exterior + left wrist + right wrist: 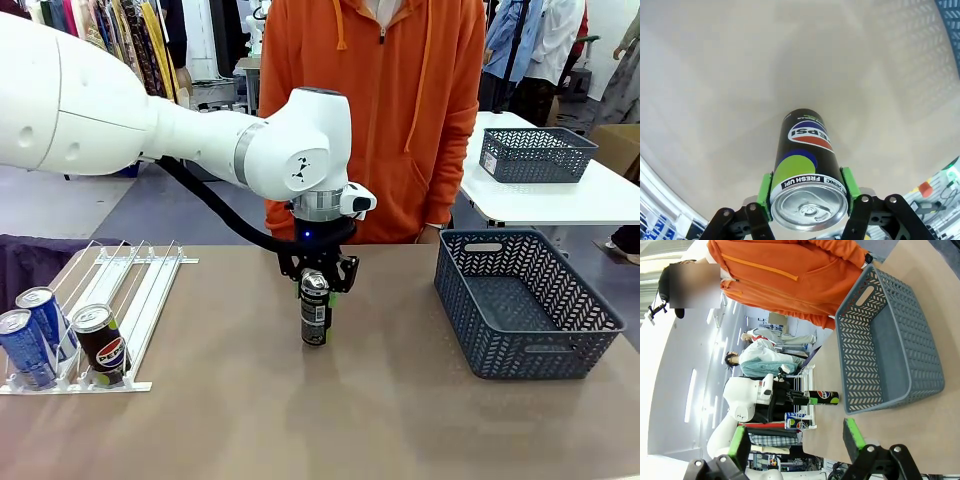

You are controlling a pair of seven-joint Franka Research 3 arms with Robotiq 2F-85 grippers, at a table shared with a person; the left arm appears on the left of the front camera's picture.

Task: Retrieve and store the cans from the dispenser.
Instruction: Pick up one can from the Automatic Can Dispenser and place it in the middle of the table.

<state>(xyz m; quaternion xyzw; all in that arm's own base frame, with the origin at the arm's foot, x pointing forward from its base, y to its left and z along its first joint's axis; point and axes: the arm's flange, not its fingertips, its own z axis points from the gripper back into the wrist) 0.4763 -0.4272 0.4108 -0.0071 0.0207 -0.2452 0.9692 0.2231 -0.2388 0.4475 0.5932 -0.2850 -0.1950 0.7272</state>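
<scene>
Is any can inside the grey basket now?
No, the basket shows a bare floor; the left gripper grips a can at mid-table.

My front camera looks across the table [380,420] at the person [400,100]. My left wrist camera stares straight down, close on the black can [802,150]. My right wrist camera, rolled sideways, stands farther off, sharing that can and the basket [890,345] with the front view.
</scene>
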